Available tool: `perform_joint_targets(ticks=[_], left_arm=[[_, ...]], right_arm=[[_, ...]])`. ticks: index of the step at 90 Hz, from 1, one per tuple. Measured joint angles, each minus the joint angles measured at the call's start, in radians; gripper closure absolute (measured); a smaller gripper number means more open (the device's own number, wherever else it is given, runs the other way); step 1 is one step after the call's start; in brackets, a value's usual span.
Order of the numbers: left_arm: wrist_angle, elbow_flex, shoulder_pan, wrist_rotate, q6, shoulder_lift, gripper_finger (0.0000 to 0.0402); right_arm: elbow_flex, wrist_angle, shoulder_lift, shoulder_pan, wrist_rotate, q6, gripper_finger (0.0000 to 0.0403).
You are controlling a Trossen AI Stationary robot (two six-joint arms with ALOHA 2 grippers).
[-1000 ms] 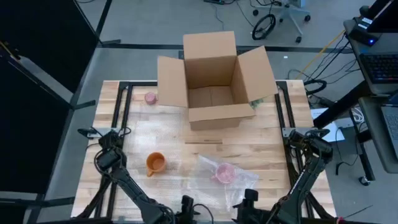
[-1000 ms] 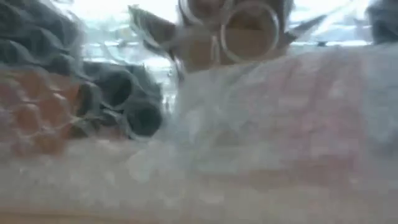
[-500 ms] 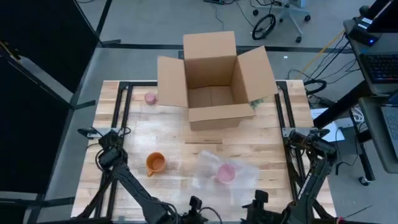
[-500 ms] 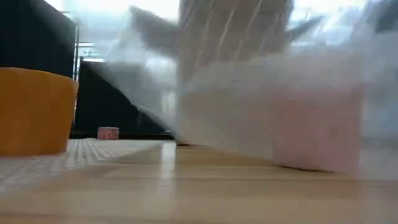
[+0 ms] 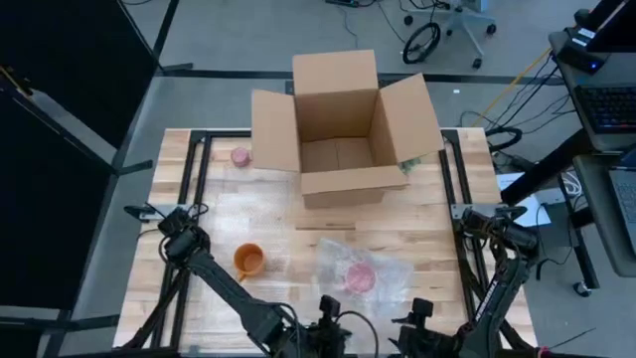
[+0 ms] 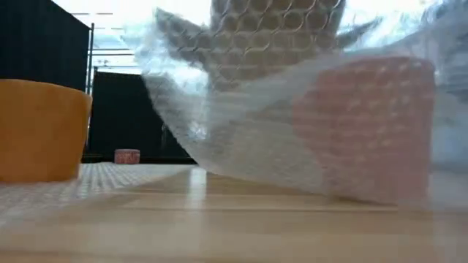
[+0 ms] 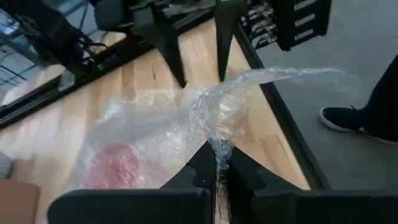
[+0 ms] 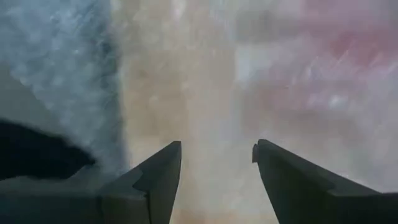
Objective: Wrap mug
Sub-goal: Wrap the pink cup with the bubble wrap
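Bubble wrap (image 5: 356, 270) now folded over pink mug (image 5: 359, 278); a second ago it lay spread flatter, trailing toward 5 o'clock.

Progress: first fold done, mug covered but loose; tucking and rolling left.

Left gripper (image 7: 219, 167) pinched shut on wrap corner, clear only in left wrist view. Right gripper (image 8: 216, 163) jaws apart, empty, over wrap.

High view shows orange mug (image 5: 247, 261) at 9 o'clock of pink mug, cardboard box (image 5: 341, 127) at 12.

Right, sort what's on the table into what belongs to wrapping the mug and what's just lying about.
For the job:
pink mug
bubble wrap over it
left pincer, shut on the wrap
right pincer, open

Lying about:
orange mug
cardboard box
small pink thing beside the box
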Motion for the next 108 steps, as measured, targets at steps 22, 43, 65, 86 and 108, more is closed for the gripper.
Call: perform_joint_targets(ticks=[22,43,65,86,108], left_arm=[[-0.017,-0.002,0.02,0.027,-0.01,0.0,0.0401],[-0.028,-0.004,0.023,0.033,-0.009,0.0,0.0401],[-0.051,-0.004,0.022,0.035,-0.009,0.0,0.0401],[-0.054,-0.004,0.023,0.035,-0.008,0.0,0.0401],[-0.054,-0.005,0.023,0.036,-0.008,0.0,0.0401]], right_arm=[[0.001,-0.129,-0.013,-0.084,0.137,-0.073,0.0206],[-0.026,-0.033,-0.003,-0.164,-0.012,-0.226,0.0206],[0.005,-0.009,-0.003,-0.084,-0.052,-0.216,0.0206],[0.005,-0.003,0.026,-0.01,-0.062,-0.209,0.0206],[0.004,0.011,0.116,-0.047,-0.029,-0.108,0.0206]])
